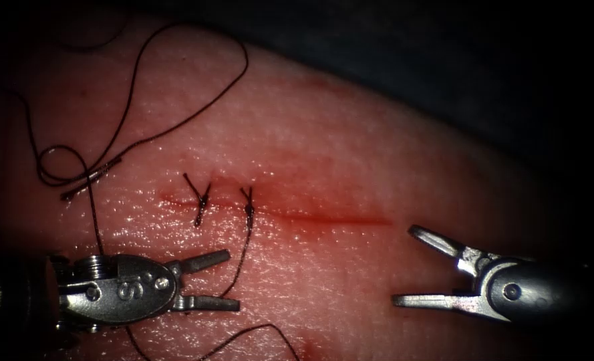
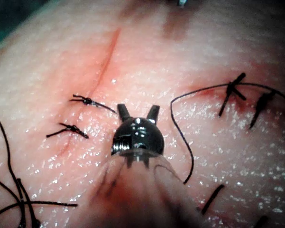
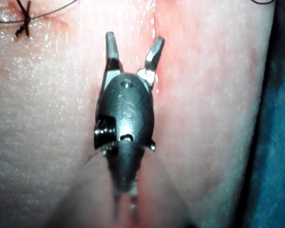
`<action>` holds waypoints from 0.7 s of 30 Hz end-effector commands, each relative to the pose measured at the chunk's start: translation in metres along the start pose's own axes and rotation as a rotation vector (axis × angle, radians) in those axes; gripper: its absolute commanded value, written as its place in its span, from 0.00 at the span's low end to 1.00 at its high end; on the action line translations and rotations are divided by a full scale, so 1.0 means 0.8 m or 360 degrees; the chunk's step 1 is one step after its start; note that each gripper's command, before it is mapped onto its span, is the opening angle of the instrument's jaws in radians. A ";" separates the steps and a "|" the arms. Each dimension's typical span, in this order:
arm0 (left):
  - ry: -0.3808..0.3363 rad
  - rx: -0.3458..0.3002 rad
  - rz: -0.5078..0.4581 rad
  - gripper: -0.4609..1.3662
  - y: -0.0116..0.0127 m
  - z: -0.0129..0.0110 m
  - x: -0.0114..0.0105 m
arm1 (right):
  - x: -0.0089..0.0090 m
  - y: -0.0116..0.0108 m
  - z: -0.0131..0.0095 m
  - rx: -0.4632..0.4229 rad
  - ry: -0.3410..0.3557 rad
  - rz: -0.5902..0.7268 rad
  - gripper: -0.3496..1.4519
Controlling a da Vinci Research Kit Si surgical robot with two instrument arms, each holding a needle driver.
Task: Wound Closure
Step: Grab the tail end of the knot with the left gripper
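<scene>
The cut [image 1: 323,218] runs across the tissue [image 1: 350,154], with two knotted stitches [image 1: 203,197] [image 1: 248,208] at its left end. The needle [image 1: 89,179] lies flat on the tissue beyond the cut's left end, not in the tissue and held by neither tool. Dark thread [image 1: 176,63] loops away from it. My left tool [image 1: 233,281] sits below the stitches, open and holding nothing; a thread tail [image 1: 242,254] from the second stitch passes its tips. The right tool [image 1: 403,265], below the cut's right end, is open and holds nothing. The wrist views show both tools, left [image 2: 138,111] and right [image 3: 133,42], open.
Red fluid stains the tissue along the cut [image 2: 109,52]. More thread [image 1: 256,331] curls on the tissue under the left tool. A dark cloth [image 1: 443,60] lies beyond the tissue's far edge. An older stitched line [image 2: 237,90] shows in the left wrist view.
</scene>
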 end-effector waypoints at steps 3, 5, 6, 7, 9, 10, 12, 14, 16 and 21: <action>-0.0080 0.0046 0.0000 0.43 -0.0008 0.0001 -0.0014 | 0.0000 0.0000 0.0000 0.0003 0.0000 0.0000 0.73; -0.0138 0.0065 0.0003 0.50 -0.0007 0.0003 -0.0023 | 0.0000 -0.0001 0.0000 0.0003 0.0000 0.0000 0.73; -0.0152 0.0059 0.0003 0.51 -0.0006 0.0004 -0.0026 | 0.0000 -0.0001 0.0000 0.0003 0.0000 0.0000 0.73; -0.0154 0.0048 0.0001 0.51 -0.0004 0.0005 -0.0030 | 0.0000 -0.0001 0.0000 0.0003 0.0000 0.0000 0.72; -0.0151 0.0027 -0.0001 0.50 0.0000 0.0007 -0.0035 | 0.0000 -0.0001 0.0000 0.0003 0.0000 0.0000 0.72; -0.0150 0.0025 -0.0001 0.51 0.0001 0.0008 -0.0036 | 0.0000 0.0000 0.0000 0.0002 0.0000 0.0000 0.72; -0.0149 0.0032 -0.0020 0.53 0.0005 0.0011 -0.0040 | 0.0000 0.0000 0.0000 0.0002 0.0000 0.0000 0.72; -0.0152 0.0034 -0.0019 0.54 0.0009 0.0015 -0.0044 | 0.0000 -0.0001 0.0000 0.0002 0.0000 0.0000 0.73; -0.0153 0.0018 -0.0018 0.54 0.0013 0.0020 -0.0047 | 0.0000 -0.0001 0.0000 0.0003 0.0000 0.0000 0.73; -0.0148 0.0003 -0.0017 0.51 0.0019 0.0028 -0.0051 | 0.0000 -0.0001 0.0000 0.0002 0.0000 0.0000 0.73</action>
